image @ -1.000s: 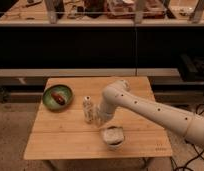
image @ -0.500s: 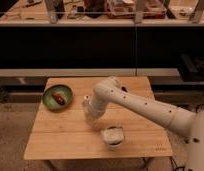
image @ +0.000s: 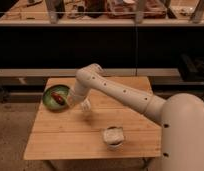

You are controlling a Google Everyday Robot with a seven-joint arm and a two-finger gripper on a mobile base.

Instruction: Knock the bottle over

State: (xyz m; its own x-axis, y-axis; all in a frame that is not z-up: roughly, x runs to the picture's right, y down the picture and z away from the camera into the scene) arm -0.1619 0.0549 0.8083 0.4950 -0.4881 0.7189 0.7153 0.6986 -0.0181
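Note:
The bottle, small, clear and pale, is on the wooden table just right of the green bowl. Only part of it shows beside the arm, and I cannot tell whether it is upright or tilted. My white arm reaches in from the right, bends at the elbow and points down. My gripper is well above the table, to the left of the bottle, between it and the green bowl.
A green bowl with a red object in it sits at the table's back left. A white bowl stands near the front right. Dark shelving runs behind the table.
My arm has swung left, from in front of the bottle to its left side. The gripper now covers part of the bottle, which stood free and upright before.

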